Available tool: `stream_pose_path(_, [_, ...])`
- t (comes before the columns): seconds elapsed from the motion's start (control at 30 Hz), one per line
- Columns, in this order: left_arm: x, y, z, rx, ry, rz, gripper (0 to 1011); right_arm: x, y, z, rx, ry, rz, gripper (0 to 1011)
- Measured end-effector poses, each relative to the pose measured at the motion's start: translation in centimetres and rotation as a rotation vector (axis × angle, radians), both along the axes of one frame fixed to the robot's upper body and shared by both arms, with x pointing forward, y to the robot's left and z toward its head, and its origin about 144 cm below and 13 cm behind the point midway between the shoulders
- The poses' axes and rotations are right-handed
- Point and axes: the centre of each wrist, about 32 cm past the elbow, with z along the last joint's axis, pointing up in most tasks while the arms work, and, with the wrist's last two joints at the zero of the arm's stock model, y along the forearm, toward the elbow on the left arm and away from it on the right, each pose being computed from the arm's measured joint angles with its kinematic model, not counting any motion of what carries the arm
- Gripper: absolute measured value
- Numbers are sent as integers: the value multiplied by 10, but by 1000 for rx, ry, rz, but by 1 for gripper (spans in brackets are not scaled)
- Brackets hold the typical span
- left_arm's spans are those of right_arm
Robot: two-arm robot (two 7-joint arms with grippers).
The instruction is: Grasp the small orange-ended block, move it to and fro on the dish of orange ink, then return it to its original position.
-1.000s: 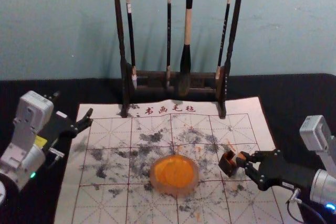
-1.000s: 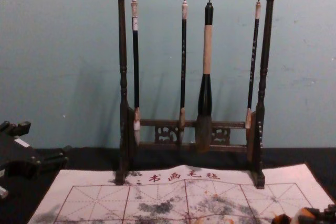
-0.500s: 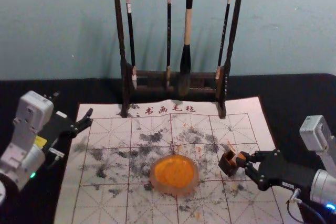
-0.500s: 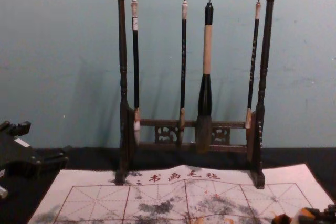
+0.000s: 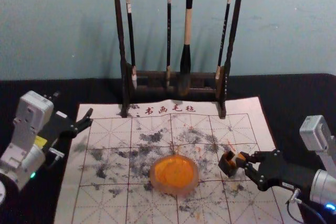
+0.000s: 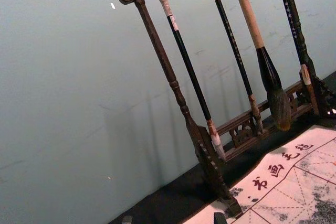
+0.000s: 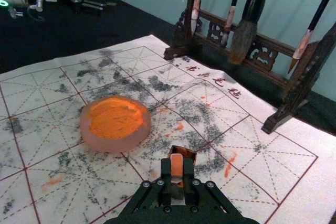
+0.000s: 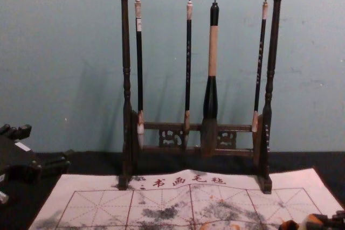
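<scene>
A: Nearest item first?
B: Dish [image 5: 175, 191], resting on the marked mat [image 5: 105, 203], with orange ink [image 5: 174, 171] spread inside.
A: And beside it?
B: On the robot's right, the right gripper [image 5: 245, 159] has its fingers closed on the orange-ended block [image 7: 177, 166], one at each side. The block is at the small dark box [image 5: 227, 164]; whether they touch, I cannot tell.
A: Step in hand?
B: My reading: the grasp, secured beside the box. A return would look much alike, so marked tentative.
A: Next move, if so?
B: Draw the block clear of the box, carry it across, lower it lightly onto the ink, then stroke to and fro. Risk: nudging the box or tipping the dish.
A: Farther out?
B: Left gripper [image 5: 73, 104] over the mat's far left corner, idle, fingers spread. Beyond the mat's middle, the brush rack [image 5: 170, 75].
</scene>
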Motion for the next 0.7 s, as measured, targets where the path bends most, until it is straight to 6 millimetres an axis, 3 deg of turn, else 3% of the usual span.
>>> stream_pose_path(0.7, [0,0,0,0,0,0,1001,-1,-1,7,-1,1,19,94])
